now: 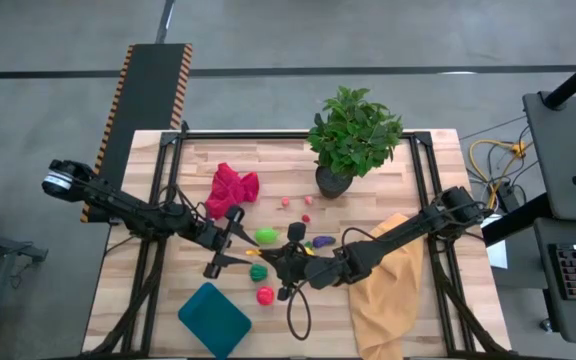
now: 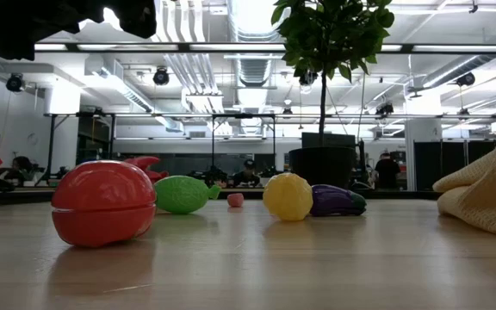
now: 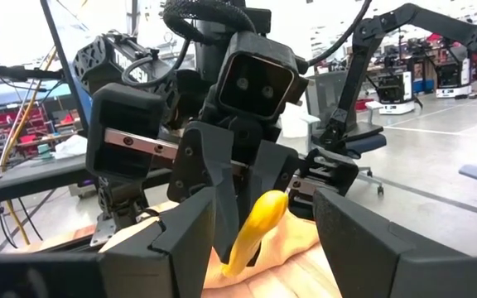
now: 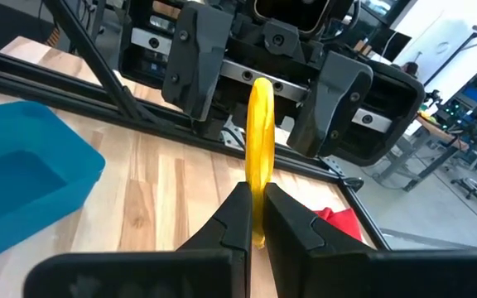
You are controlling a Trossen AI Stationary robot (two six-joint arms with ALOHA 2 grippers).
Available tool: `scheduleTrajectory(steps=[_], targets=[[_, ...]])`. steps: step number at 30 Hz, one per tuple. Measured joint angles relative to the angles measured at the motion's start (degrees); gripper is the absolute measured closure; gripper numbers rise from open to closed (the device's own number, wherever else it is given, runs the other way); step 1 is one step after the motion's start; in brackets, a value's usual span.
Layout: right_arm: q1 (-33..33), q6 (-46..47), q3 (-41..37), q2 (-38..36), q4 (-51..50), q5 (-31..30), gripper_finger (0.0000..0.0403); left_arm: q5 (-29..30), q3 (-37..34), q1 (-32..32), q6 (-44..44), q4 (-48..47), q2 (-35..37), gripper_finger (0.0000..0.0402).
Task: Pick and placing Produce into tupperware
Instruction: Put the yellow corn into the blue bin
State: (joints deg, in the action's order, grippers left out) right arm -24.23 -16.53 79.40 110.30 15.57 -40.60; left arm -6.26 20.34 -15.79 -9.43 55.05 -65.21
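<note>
My right gripper (image 1: 273, 260) is shut on a yellow banana-shaped piece (image 4: 261, 132) above the table's middle. My left gripper (image 1: 240, 246) faces it, open, with one finger (image 4: 190, 62) on each side of the banana's free end, not touching. On the table lie a bright green piece (image 1: 266, 236), a dark green piece (image 1: 258, 271), a red piece (image 1: 265, 295), a purple piece (image 1: 323, 241), a yellow ball (image 2: 288, 196) and tiny pink pieces (image 1: 286, 201). The teal tupperware (image 1: 214, 318) sits near the front left. My right gripper pinches the banana between its two fingers near one end (image 4: 259, 186). The fingers come about level from the table's right side. The banana sticks out past the fingertips toward my left gripper, its free end (image 4: 261, 87) between that gripper's open fingers, clear of the table.
A potted plant (image 1: 353, 135) stands at the far middle. A red cloth (image 1: 231, 187) lies left of it. A mustard-yellow cloth (image 1: 383, 290) lies under my right arm at the front right. The two grippers stand close together, tip to tip.
</note>
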Motion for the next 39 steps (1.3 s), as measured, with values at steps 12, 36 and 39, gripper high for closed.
scheduleTrajectory(steps=[12, 36, 39], targets=[[0.0, -0.1, 0.0, 0.0, 0.8, 0.0, 0.0386, 1.8, 0.0, 0.0, -0.1, -0.1, 0.0, 0.0211], [0.0, -1.1, 0.0, 0.0, 1.8, 0.0, 0.0385, 2.1, 0.2, 0.0, -3.0, -0.1, 0.1, 0.0395], [0.0, -1.1, 0.0, 0.0, 2.0, 0.0, 0.0385, 2.1, 0.3, 0.0, -3.0, -0.1, 0.1, 0.0399]])
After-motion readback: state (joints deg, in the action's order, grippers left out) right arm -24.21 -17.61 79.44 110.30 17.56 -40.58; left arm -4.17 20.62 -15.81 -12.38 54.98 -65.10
